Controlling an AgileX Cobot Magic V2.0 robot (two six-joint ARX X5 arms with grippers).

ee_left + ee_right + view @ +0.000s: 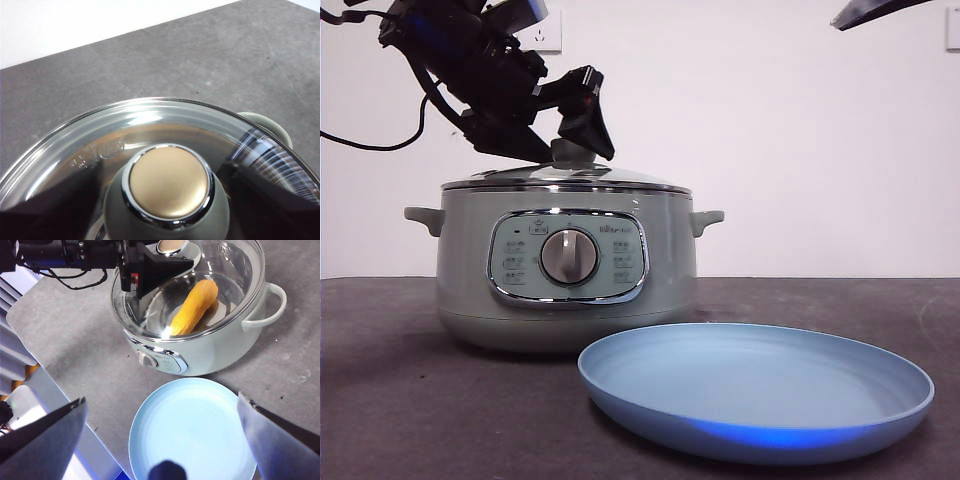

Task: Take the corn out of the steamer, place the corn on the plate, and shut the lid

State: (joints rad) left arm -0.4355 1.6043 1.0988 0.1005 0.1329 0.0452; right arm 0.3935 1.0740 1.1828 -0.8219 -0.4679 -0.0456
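Only the right wrist view shows the corn point(194, 307) under the lid point(220, 270); left hand point(565, 150) open astride its knob point(169, 182).

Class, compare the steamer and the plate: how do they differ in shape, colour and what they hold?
The steamer is a deep sage-green pot; the plate is shallow and blue. The steamer holds the corn under its glass lid; the plate holds nothing. Both are round and stand on the grey table.

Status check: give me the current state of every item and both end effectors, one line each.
Clear glass lid: on the pot, closed.
Sage-green steamer pot: lidded, upright.
Yellow-orange corn cob: inside the steamer.
Blue round plate: empty.
Left end effector: open, straddling the lid knob.
Right end effector: open, above the plate.
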